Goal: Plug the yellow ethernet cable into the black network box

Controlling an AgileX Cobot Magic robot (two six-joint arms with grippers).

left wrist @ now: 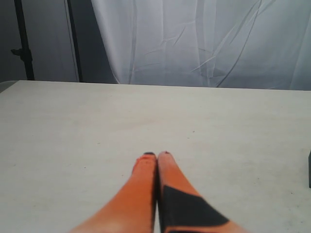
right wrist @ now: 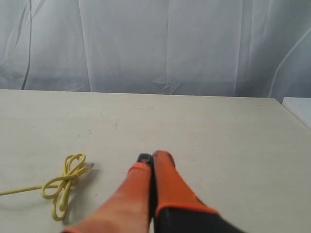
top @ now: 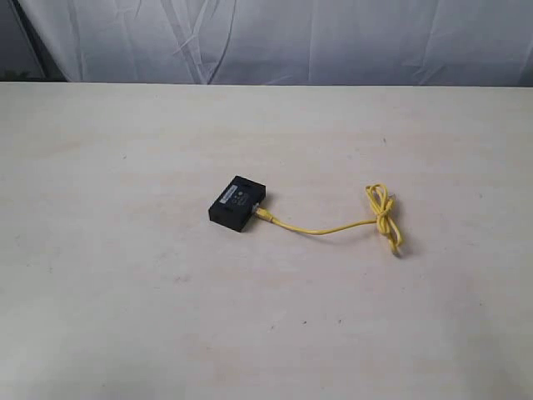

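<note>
The black network box (top: 237, 203) lies flat mid-table with a pale label on top. The yellow ethernet cable (top: 321, 228) meets the box's right side with its plug end (top: 261, 213) and runs right to a knotted bundle of loops (top: 384, 213). That bundle (right wrist: 63, 184) also shows in the right wrist view, beside my right gripper (right wrist: 153, 156), whose orange fingers are pressed together on nothing. My left gripper (left wrist: 156, 155) is shut too, over bare table, with a sliver of the box (left wrist: 309, 169) at the picture's edge. Neither gripper appears in the exterior view.
The pale table (top: 125, 292) stretches wide around the box and cable. A wrinkled white curtain (top: 291, 37) hangs behind the table's far edge. A dark stand (left wrist: 23, 43) rises past the table's corner in the left wrist view.
</note>
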